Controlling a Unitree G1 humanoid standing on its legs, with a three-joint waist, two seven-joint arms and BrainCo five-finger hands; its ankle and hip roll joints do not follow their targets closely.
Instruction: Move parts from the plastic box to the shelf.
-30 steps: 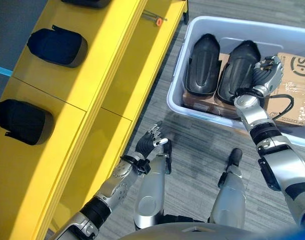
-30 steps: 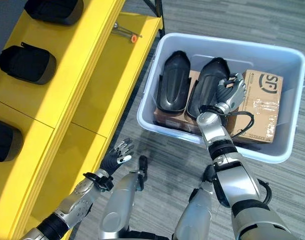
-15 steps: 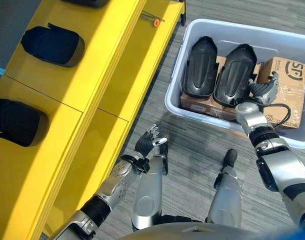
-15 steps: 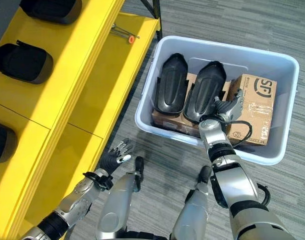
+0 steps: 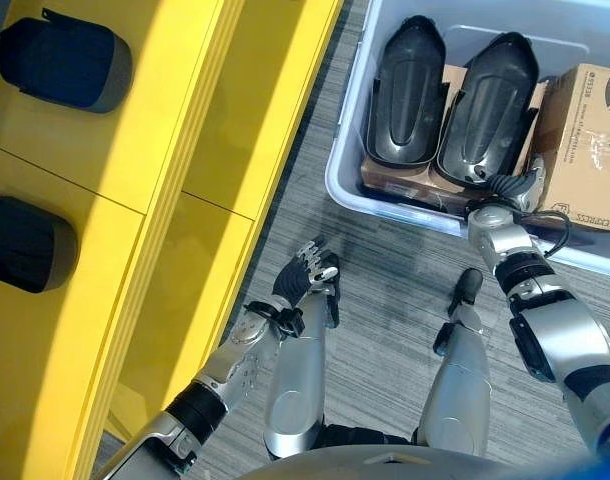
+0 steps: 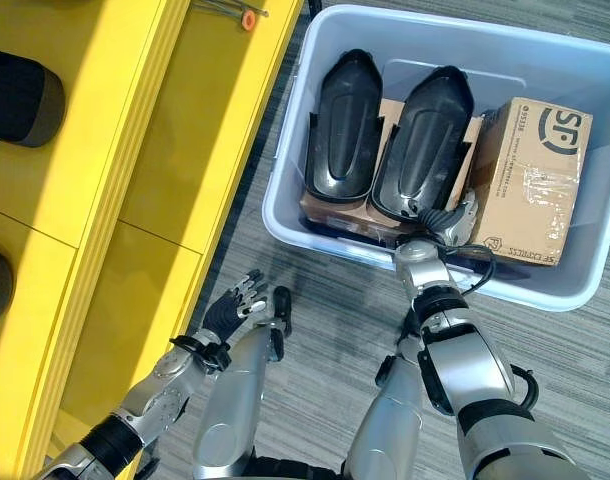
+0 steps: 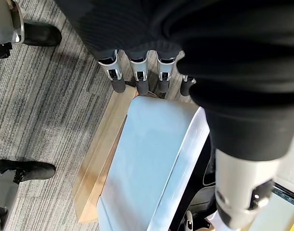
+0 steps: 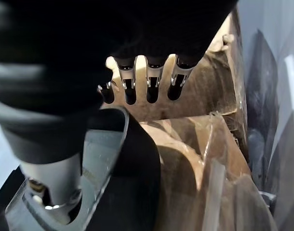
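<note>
Two black shell-shaped parts lie side by side on cardboard in the pale plastic box (image 5: pixel 347 120): the left part (image 5: pixel 405 85) and the right part (image 5: pixel 490 100). My right hand (image 5: pixel 507 190) is low at the near end of the right part, by the box's near wall. In the right wrist view its fingers (image 8: pixel 152 91) stretch straight over cardboard, and the part's rim (image 8: pixel 137 183) lies between them and the thumb. My left hand (image 5: pixel 303 275) hangs open above the floor beside the yellow shelf (image 5: pixel 185 150).
A taped cardboard carton (image 6: pixel 530 180) fills the box's right end. Two more black parts (image 5: pixel 65 65) (image 5: pixel 20 240) lie on the shelf's top. An orange-tipped tool (image 6: pixel 235 12) rests on the shelf's far end. Grey carpet runs between the shelf and the box.
The camera has tipped down and the whole scene has shifted. My right hand has dropped from the right part's middle to its near end. The left hand has barely moved.
</note>
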